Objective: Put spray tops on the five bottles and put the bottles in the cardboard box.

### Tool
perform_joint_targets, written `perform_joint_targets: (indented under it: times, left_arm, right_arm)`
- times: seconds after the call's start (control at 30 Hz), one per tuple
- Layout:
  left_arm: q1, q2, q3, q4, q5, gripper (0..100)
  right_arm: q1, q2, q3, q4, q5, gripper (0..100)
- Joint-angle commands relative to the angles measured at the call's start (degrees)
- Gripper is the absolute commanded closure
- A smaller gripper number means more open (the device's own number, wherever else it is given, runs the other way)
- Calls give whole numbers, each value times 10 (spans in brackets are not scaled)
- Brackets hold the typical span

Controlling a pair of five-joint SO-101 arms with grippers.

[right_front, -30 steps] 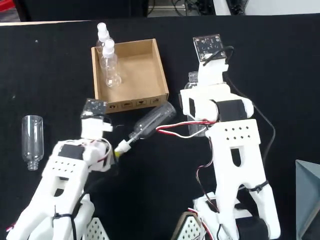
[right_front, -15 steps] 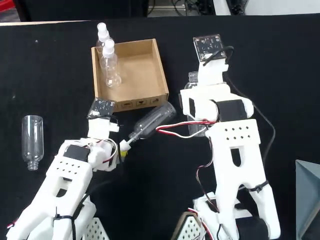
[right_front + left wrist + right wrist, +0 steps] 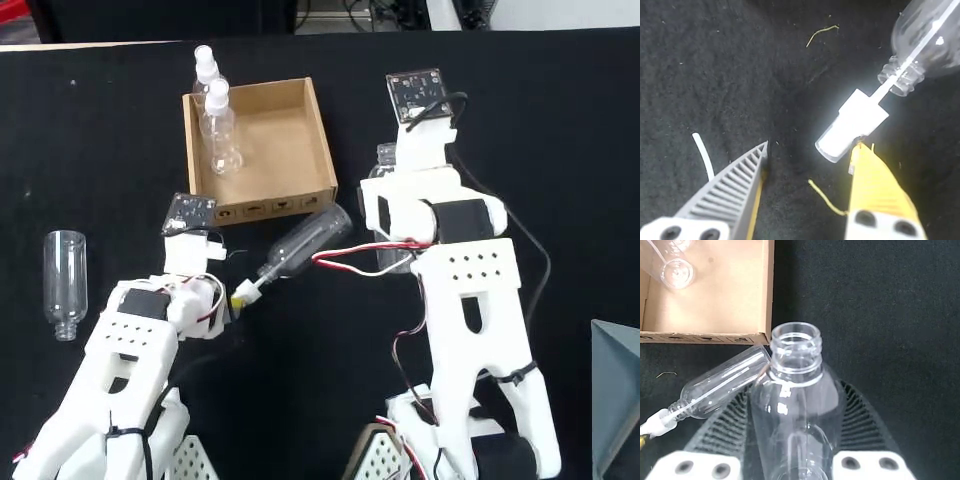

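Observation:
A clear bottle (image 3: 308, 240) lies on the black table in front of the cardboard box (image 3: 300, 190), its white spray top (image 3: 852, 125) pulled out of the neck (image 3: 899, 80) on its thin tube. My left gripper (image 3: 810, 147) stands open around that top, the yellow finger (image 3: 875, 185) right beside it. My right gripper (image 3: 797, 407) is shut on an upright bottle without a top (image 3: 796, 375), just right of the box (image 3: 705, 290). One topped bottle (image 3: 222, 130) lies in the box, another (image 3: 205, 65) stands behind it. An uncapped bottle (image 3: 65, 280) lies far left.
A loose white tube (image 3: 702, 155) and bits of yellow thread (image 3: 825, 197) lie on the cloth near my left gripper. A grey object (image 3: 615, 400) sits at the table's right front corner. The lying bottle (image 3: 725, 382) rests close against the box's front wall.
The left arm's wrist swung a little toward the box and came back. The lying bottle, its spray top and the right arm stayed where they were.

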Motion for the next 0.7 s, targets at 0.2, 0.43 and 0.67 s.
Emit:
perform_joint_targets:
  times: [0.2,0.43,0.67]
  left_arm:
    - [50,1,-12,26,-9,754]
    - [23,2,-15,24,-9,754]
    - [7,55,-46,28,-9,754]
  right_arm:
    - [11,-25,-3,-16,-4,907]
    - [11,-25,1,-18,-4,907]
    - [-1,-25,2,-17,-4,907]
